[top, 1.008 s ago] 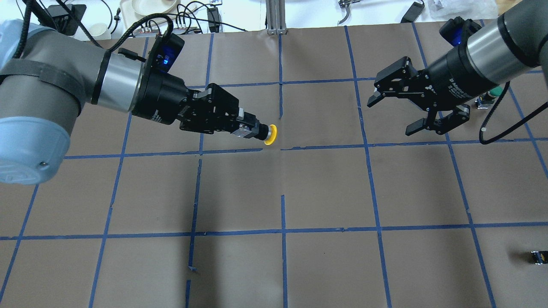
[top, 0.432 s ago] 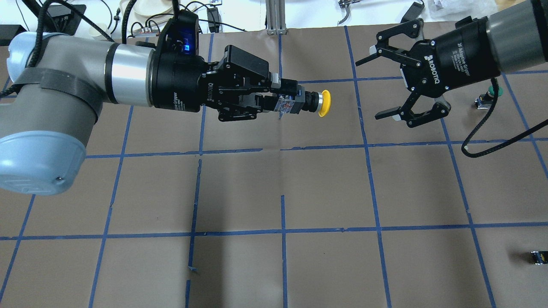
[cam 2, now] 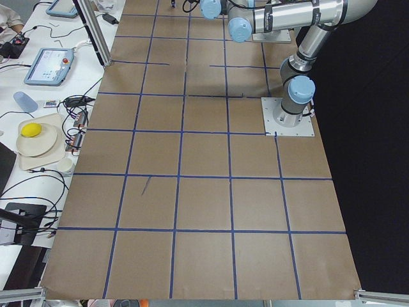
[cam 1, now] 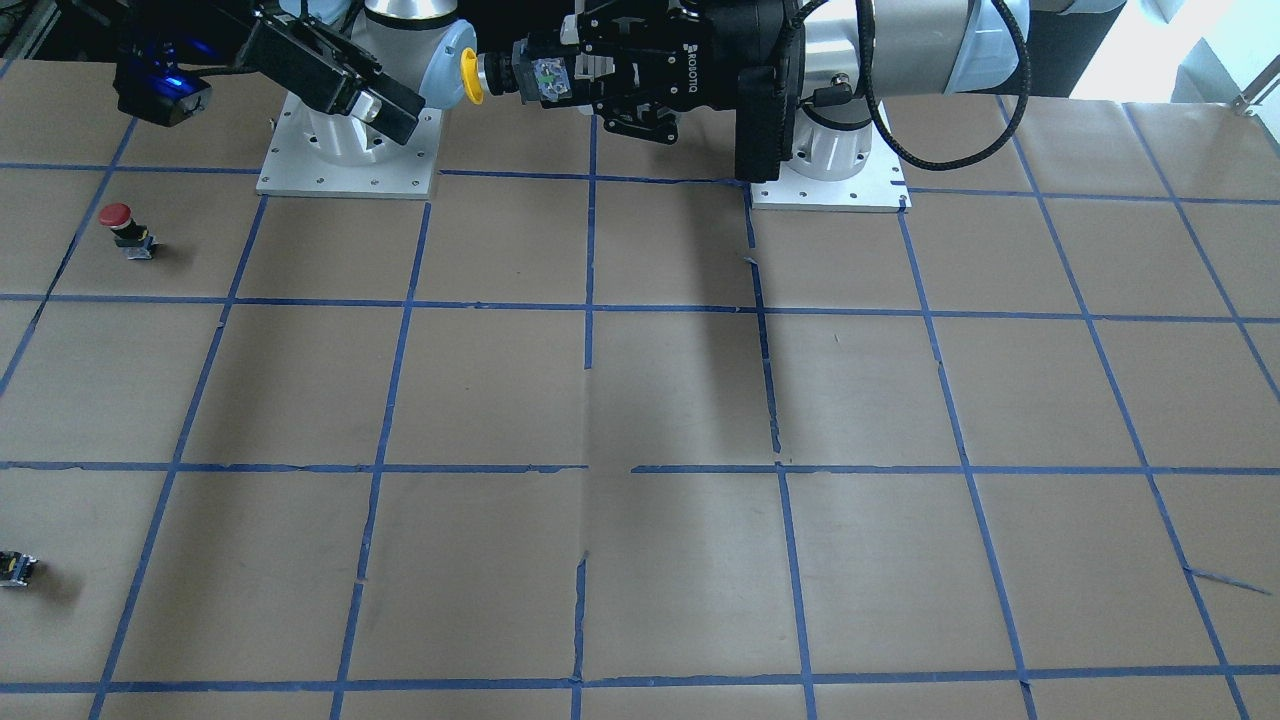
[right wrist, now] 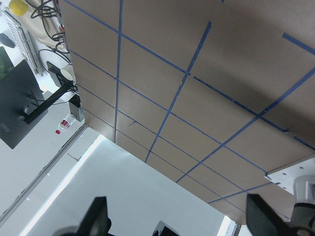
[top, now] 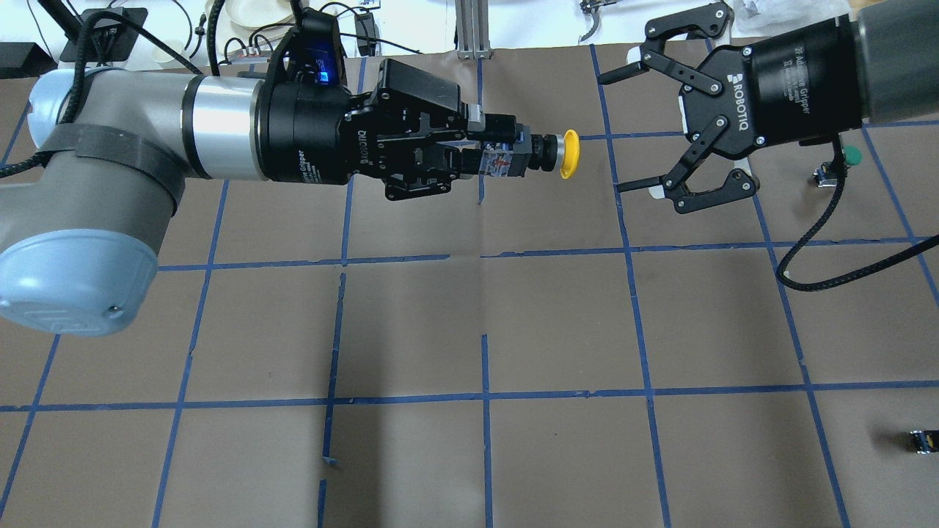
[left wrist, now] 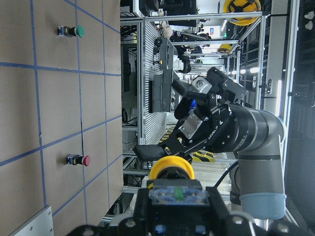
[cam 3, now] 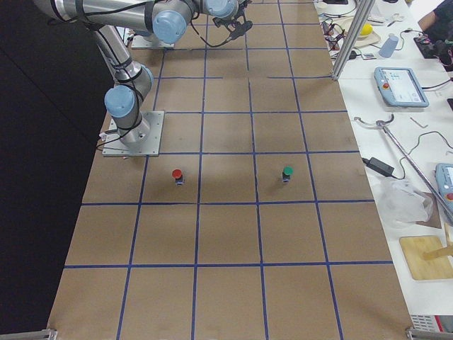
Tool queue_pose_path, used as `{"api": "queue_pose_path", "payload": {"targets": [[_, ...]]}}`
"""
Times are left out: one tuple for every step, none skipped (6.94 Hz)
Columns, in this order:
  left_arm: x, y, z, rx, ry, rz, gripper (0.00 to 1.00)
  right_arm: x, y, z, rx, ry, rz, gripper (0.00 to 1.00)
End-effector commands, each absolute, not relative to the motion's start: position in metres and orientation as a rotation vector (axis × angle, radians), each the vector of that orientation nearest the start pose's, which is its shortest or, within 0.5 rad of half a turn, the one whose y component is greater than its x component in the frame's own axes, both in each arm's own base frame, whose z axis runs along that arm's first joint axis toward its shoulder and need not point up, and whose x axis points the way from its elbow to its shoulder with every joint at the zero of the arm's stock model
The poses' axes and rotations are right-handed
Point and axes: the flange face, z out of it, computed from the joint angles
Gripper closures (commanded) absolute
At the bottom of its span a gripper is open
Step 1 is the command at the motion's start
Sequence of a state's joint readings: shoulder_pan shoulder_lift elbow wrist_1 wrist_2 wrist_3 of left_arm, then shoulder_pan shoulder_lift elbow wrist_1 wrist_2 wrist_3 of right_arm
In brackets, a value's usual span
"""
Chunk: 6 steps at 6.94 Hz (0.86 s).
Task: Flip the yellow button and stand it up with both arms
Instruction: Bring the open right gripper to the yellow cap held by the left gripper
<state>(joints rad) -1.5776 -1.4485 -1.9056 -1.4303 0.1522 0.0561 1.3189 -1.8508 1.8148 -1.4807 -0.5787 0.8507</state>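
My left gripper (top: pixel 486 150) is shut on the metallic contact block of the yellow button (top: pixel 569 154) and holds it level in the air, cap pointing at my right gripper. My right gripper (top: pixel 622 130) is wide open and empty. It faces the cap from a short gap away, with one fingertip above the cap's line and one below. In the front-facing view the yellow cap (cam 1: pixel 468 76) sits a short gap from a right finger (cam 1: pixel 385 98). The left wrist view shows the cap (left wrist: pixel 171 169) with the open right gripper behind it. The right wrist view shows spread fingertips (right wrist: pixel 98 216) and table.
A red-capped button (cam 1: pixel 118 218) and a green-capped button (top: pixel 849 155) stand on the robot's right side of the brown table. Cables and dishes lie beyond the table's far edge.
My left gripper lifted the yellow button and carried it right towards the right gripper. My right gripper rose, turned to face the cap, and stayed open.
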Motion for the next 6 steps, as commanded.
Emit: {"api": "queue_pose_path", "payload": {"targets": [[-0.235,-0.429,0.479,0.002,-1.715,-0.027,0.98,0.124,-0.394,0.53,1.206,1.808,0.466,0.0],[-0.235,-0.429,0.479,0.002,-1.715,-0.027,0.98,0.126,-0.395,0.532,1.234,1.756,0.503,0.0],[-0.235,-0.428,0.48,0.001,-1.713,-0.025,0.98,0.126,-0.401,0.531,1.224,1.711,0.524,0.0],[-0.235,-0.428,0.48,0.001,-1.71,-0.025,0.98,0.127,-0.404,0.528,1.226,1.699,0.538,0.0],[-0.235,-0.428,0.48,0.001,-1.71,-0.025,0.98,0.125,-0.413,0.517,1.245,1.686,0.578,0.0],[-0.235,-0.428,0.481,0.0,-1.71,-0.024,0.98,0.127,-0.418,0.514,1.267,1.652,0.62,0.0]]}}
